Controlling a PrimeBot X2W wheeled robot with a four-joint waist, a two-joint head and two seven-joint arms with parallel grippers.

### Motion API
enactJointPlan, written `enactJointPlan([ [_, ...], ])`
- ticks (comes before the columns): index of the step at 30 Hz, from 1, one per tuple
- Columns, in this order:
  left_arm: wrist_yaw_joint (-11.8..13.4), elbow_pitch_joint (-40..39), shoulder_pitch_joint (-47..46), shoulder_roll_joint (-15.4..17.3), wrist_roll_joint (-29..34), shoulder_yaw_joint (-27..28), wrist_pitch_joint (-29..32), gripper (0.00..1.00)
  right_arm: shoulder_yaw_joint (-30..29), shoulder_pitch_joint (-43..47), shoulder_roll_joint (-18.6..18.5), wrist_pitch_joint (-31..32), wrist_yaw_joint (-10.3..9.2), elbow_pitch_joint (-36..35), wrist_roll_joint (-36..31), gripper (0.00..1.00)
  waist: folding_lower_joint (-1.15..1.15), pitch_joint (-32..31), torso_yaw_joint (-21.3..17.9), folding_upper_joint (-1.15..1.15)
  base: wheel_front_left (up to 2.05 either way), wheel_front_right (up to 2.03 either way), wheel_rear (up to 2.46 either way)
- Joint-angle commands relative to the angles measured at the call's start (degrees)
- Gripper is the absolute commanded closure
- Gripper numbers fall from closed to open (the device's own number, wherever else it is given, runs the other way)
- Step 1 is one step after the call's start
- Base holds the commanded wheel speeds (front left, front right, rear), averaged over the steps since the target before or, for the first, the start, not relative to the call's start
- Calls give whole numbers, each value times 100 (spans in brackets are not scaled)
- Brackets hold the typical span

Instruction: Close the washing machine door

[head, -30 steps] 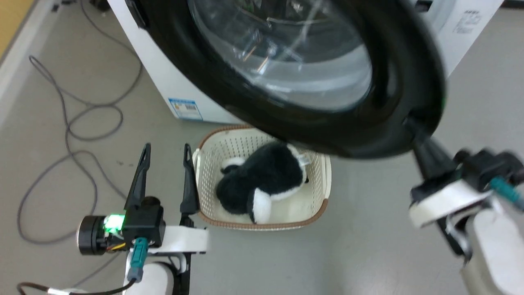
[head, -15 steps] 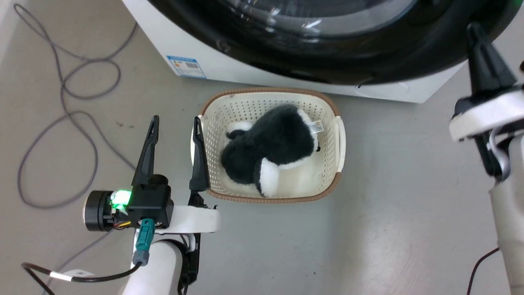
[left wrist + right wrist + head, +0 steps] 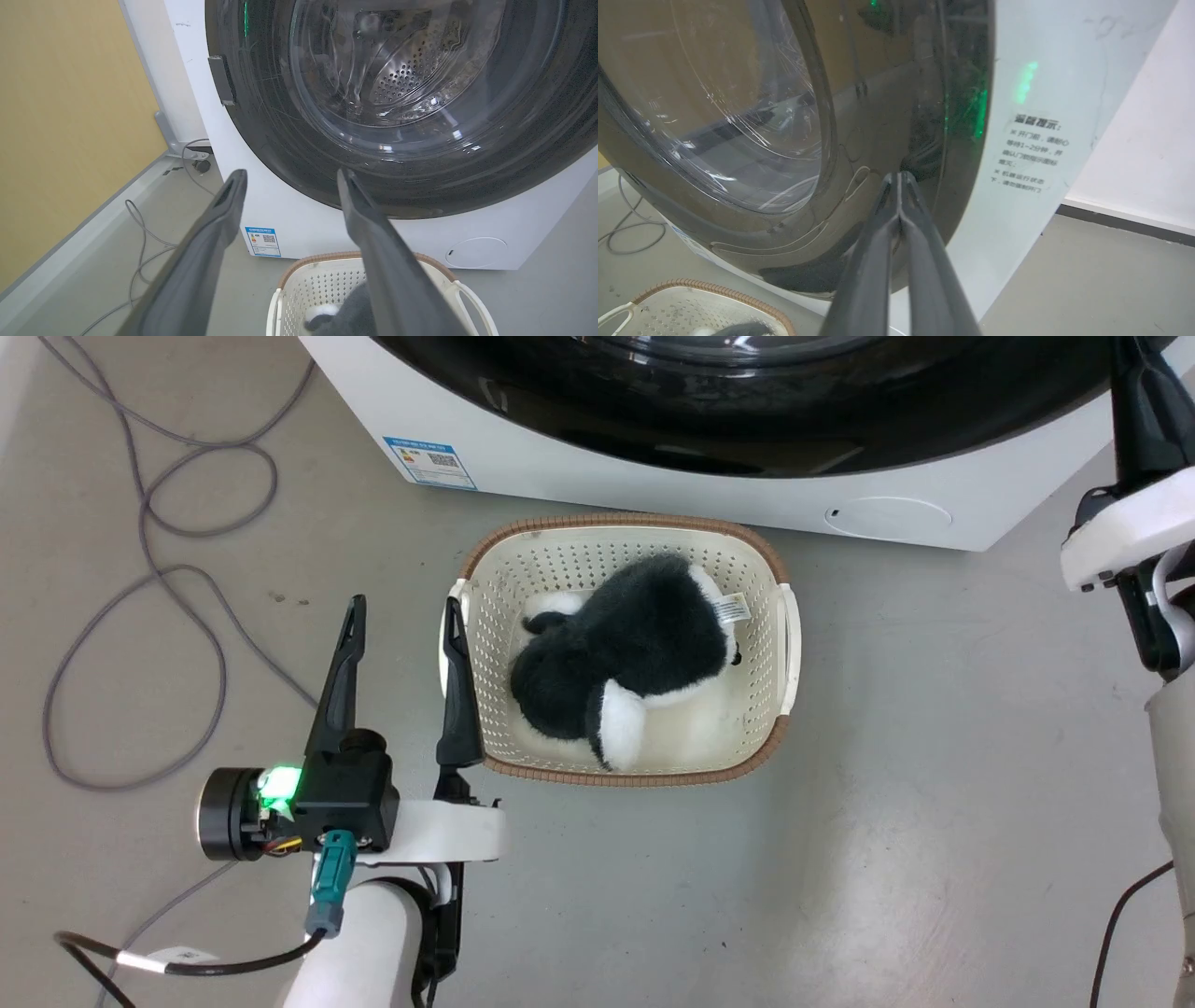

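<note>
The washing machine [image 3: 560, 476] is white, its door [image 3: 747, 429] black-rimmed, the basket [image 3: 495, 616] cream.

**Right wrist view: right gripper [image 3: 899, 179] at the rim of the washing machine door [image 3: 878, 116].**
The two dark fingers are pressed together with nothing between them, and their tips lie over the door's black rim; contact cannot be judged. The bulging glass window [image 3: 714, 102] lies to the left in this view. To the right is the white front of the washing machine [image 3: 1041, 70], bearing a printed label [image 3: 1031, 154] and a green glow [image 3: 1024, 81]. A cream, brown-rimmed basket [image 3: 705, 291] sits at lower left on the grey floor [image 3: 1087, 280].
</note>
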Motion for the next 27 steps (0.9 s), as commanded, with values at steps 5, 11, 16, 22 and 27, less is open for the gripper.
enactJointPlan([
  [5,-9,32,-104,-11,8,61,-25,0,-182,-63,93,-26,-10,67,-132,100,-1,-105,-35,0,0,0,0],
  [11,11,128,119,5,12,235,-25,0,-485,445,300,-26,-10,-350,-174,100,-1,-538,-216,0,0,0,0],
  [16,-13,224,354,71,9,416,-25,0,-416,1221,487,-26,-10,-1143,-240,100,-1,-1005,-436,0,0,0,0],
  [22,-52,295,587,153,52,534,-25,0,-309,2053,658,-26,-10,-1924,-290,100,-1,-1442,-668,0,0,0,0],
  [27,-72,303,816,176,58,593,-25,0,-362,2672,949,-26,-10,-2341,-96,100,-1,-1739,-865,0,0,0,0],
])
